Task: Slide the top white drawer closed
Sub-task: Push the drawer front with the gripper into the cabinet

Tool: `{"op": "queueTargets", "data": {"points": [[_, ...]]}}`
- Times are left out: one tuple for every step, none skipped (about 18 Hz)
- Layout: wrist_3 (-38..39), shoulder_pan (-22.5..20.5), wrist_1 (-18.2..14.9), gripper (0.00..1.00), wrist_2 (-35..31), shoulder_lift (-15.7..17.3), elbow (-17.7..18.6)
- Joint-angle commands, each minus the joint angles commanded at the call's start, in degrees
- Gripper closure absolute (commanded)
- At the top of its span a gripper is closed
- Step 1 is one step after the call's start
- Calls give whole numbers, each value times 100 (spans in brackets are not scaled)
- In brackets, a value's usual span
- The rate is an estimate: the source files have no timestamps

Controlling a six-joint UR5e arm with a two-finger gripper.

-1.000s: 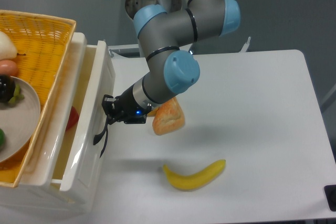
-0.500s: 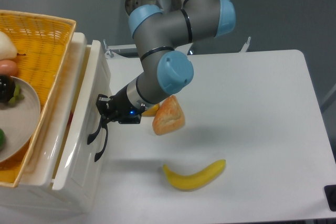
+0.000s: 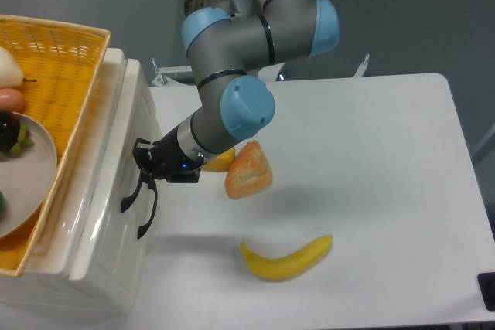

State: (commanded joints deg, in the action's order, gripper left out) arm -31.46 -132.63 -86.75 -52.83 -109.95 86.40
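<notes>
A yellow banana (image 3: 287,258) lies on the white table (image 3: 371,191), near the front edge. Further back sits an orange piece of bread (image 3: 248,171), and a small yellow thing (image 3: 220,162) peeks out just beside it. On the left, a yellow wicker basket (image 3: 58,59) sits on top of the cabinet. In it is a grey plate (image 3: 27,179) with dark fruit (image 3: 11,133).
</notes>
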Motion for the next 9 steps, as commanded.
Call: {"op": "queueTargets", "data": {"points": [[0,17,0,86,0,0,0],[0,26,0,86,0,-9,0],[0,26,0,86,0,-9,0],[0,26,0,86,0,-9,0],[0,26,0,86,0,-9,0],[0,26,0,85,0,-9,0],[-9,26,9,82,0,-35,0],[-26,0,17,76,-8,-53,0],[-44,-52,44,67,-26,-53,0]]}}
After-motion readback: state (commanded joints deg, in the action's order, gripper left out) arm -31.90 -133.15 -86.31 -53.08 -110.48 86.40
